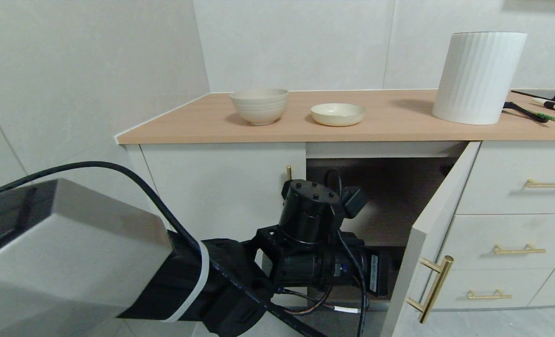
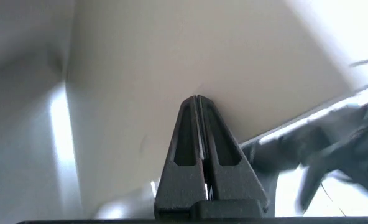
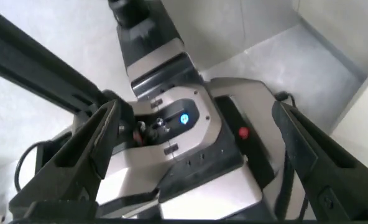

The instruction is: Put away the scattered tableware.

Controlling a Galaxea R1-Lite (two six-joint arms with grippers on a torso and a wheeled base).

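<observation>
**Left pincer [image 2: 197, 106] closed and empty at the open cupboard [image 1: 380, 201]; bowl [image 1: 260, 106] and dish [image 1: 337, 113] not yet stowed**

Its two fingers are pressed flat together with nothing between them, and a pale, flat panel lies close ahead of the tips. The head view puts that arm's wrist low in front of the cupboard opening, below the counter [image 1: 399, 124]. The right pincer [image 3: 196, 121] is spread wide and holds nothing.

Both pieces of tableware sit on the counter above the cupboard. The ribbed bowl is towards the left end and the shallow dish is just beside it on the right; the two are near each other but not touching. A tall white ribbed canister [image 1: 478, 77] stands farther right, with a few utensils [image 1: 539, 112] lying past it at the counter's edge.

The cupboard door [image 1: 439, 220] is swung open to the right, and what can be seen of the dark interior holds no crockery. The task therefore looks barely under way: storage is open, but neither piece has been picked up. What remains is to lift each piece, place it inside and probably shut the door.
</observation>
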